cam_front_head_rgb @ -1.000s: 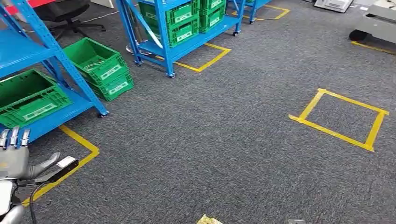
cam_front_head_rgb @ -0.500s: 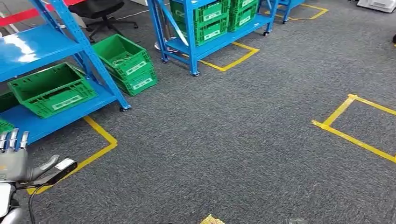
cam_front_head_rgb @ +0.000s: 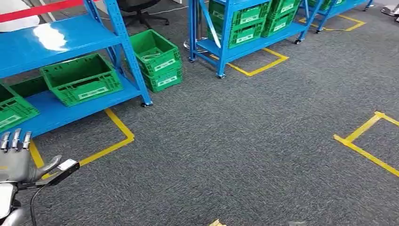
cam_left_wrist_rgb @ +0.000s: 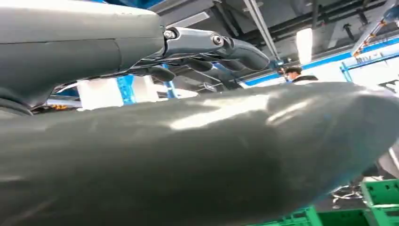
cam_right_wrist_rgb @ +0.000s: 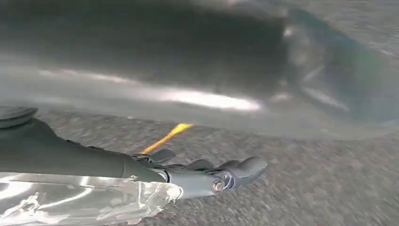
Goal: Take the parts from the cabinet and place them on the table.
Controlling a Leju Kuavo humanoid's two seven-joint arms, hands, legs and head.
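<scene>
- Two earlier head views compared with this one: whole scene has slid right across the picture, so the camera has turned; racks, crates and tape keep their places relative to one another.
- Near blue rack (cam_front_head_rgb: 70,37) now shows more of its shelves; a second green crate (cam_front_head_rgb: 11,109) has come into view at the left edge, beside the first green crate (cam_front_head_rgb: 82,79) on the low shelf.
- Stacked green crates (cam_front_head_rgb: 157,59) stand on the carpet (cam_front_head_rgb: 226,141) just beside the rack's leg.
- Far blue rack (cam_front_head_rgb: 244,23) carries more green crates; yellow tape (cam_front_head_rgb: 362,141) at right is now cut off by the edge.
- Left hand (cam_front_head_rgb: 18,160): low left in the head view as before, fingers upright and apart, thumb out to the side, holding nothing. A dark flat piece with a white tip juts beside the thumb.
- Right hand (cam_right_wrist_rgb: 207,176): fingers extended over the carpet, gripping nothing.
- Parts: cannot make out any in the crates.
</scene>
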